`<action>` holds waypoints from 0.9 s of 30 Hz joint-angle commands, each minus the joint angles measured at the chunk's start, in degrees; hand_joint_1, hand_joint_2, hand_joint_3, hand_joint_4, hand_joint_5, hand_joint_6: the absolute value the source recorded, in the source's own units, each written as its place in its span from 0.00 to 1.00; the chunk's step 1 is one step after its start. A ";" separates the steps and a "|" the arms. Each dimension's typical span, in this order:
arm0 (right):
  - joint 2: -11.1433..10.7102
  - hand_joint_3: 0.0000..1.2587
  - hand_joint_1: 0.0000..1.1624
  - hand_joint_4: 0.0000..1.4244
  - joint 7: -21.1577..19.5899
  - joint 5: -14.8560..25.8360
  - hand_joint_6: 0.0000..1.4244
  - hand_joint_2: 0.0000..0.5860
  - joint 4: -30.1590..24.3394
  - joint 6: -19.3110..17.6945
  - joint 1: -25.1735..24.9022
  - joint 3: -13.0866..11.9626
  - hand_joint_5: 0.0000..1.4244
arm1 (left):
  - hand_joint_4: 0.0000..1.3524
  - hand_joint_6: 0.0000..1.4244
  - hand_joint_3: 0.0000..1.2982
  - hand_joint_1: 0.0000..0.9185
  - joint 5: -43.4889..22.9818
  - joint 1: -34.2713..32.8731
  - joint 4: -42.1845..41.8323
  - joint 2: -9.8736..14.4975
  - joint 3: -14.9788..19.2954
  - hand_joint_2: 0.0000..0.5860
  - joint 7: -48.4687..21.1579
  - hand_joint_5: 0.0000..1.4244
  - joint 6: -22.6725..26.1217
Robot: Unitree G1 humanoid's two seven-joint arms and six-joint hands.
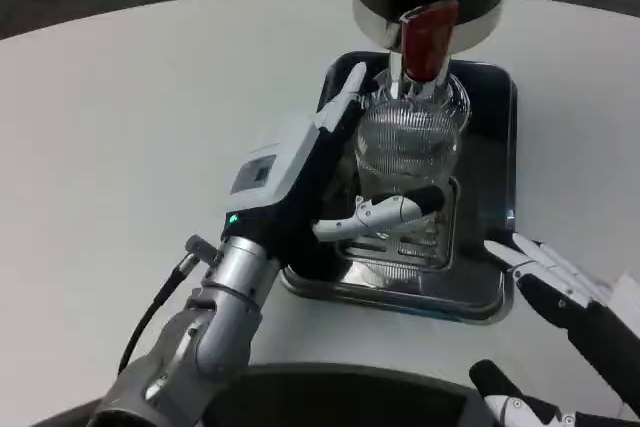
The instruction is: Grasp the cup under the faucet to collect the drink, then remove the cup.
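now the left hand is open around the cup under the faucet; right hand spread wide.

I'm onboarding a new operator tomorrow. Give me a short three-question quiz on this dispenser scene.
1. True or false: the left hand grips the clear cup.
2. The cup stands: A) on bare table, B) on the drip tray, C) beside the tray.
3. What colour is the faucet handle above the cup?

Key: 1 false. 2 B. 3 red. The right hand holds nothing, fingers apart, near the tray's corner.
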 commanded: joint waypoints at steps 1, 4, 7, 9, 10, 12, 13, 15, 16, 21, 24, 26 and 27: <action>-0.03 0.09 0.59 0.01 -0.67 0.47 0.00 0.80 -0.47 -0.80 0.56 -0.02 0.00 | 0.00 0.15 0.00 0.15 -0.38 2.12 -1.15 0.83 0.30 0.00 -0.22 0.15 -0.42; -0.10 0.09 0.59 0.01 -0.81 0.48 0.00 0.81 -0.25 -0.78 0.46 -0.03 0.00 | 0.00 0.15 0.00 0.14 -0.88 3.37 -2.69 1.29 0.95 0.00 -0.22 0.13 0.00; -0.19 0.09 0.59 0.01 -0.89 0.50 0.00 0.82 -0.09 -0.73 0.27 0.06 0.00 | 0.00 0.15 0.00 0.14 -1.49 4.73 -4.34 1.78 1.61 0.00 -0.39 0.12 0.34; -0.24 0.09 0.59 0.01 -0.89 0.46 0.00 0.82 0.05 -0.68 0.07 0.19 0.00 | 0.00 0.15 0.00 0.14 -1.94 5.50 -5.22 2.00 2.13 0.00 -0.61 0.12 0.48; -0.26 0.09 0.58 0.01 -0.88 0.45 0.00 0.82 0.11 -0.65 -0.01 0.25 0.00 | 0.00 0.15 0.00 0.14 -2.23 5.97 -5.71 2.14 2.52 0.00 -0.67 0.12 0.46; -0.29 0.09 0.58 0.01 -0.86 0.37 0.00 0.82 0.30 -0.60 -0.21 0.41 0.00 | 0.00 0.13 0.00 0.15 -2.61 6.72 -6.54 2.30 3.27 0.00 -0.85 0.12 0.45; -0.30 0.09 0.58 0.01 -0.86 0.35 0.00 0.82 0.36 -0.58 -0.27 0.46 0.00 | 0.00 0.13 0.00 0.15 -2.96 7.17 -7.08 2.45 3.78 0.00 -0.97 0.12 0.44; -0.33 0.09 0.58 0.01 -0.85 0.28 0.00 0.82 0.45 -0.52 -0.38 0.60 0.00 | 0.00 0.11 0.00 0.13 -4.13 8.06 -8.43 2.84 4.85 0.00 -1.58 0.12 0.29; -0.34 0.09 0.58 0.01 -0.84 0.25 0.00 0.82 0.48 -0.50 -0.42 0.66 0.00 | 0.00 0.11 0.00 0.13 -5.33 8.71 -9.66 3.15 5.67 0.00 -2.26 0.12 0.02; -0.32 0.09 0.58 0.01 -0.99 0.20 0.00 0.82 0.76 -0.31 -0.62 0.54 0.00 | 0.00 0.09 0.00 0.12 -12.36 11.60 -17.14 3.88 9.65 0.00 -7.60 0.11 -0.52; -0.39 0.09 0.58 0.01 -0.95 0.18 0.00 0.82 1.14 -0.29 -0.92 0.87 0.00 | 0.05 0.16 0.10 0.08 -19.61 12.54 -24.49 4.14 12.51 0.00 -13.80 0.16 1.34; -0.48 0.09 0.58 0.01 -0.87 0.08 0.00 0.82 1.37 -0.25 -1.22 1.24 0.00 | 0.09 0.18 0.12 0.06 -25.41 12.69 -30.84 4.60 14.35 0.00 -18.81 0.18 4.00; -0.51 0.09 0.58 0.01 -0.85 0.00 0.00 0.82 1.44 -0.19 -1.39 1.38 0.00 | 0.10 0.20 0.13 0.06 -27.19 12.87 -33.09 4.68 15.01 0.00 -20.70 0.19 5.34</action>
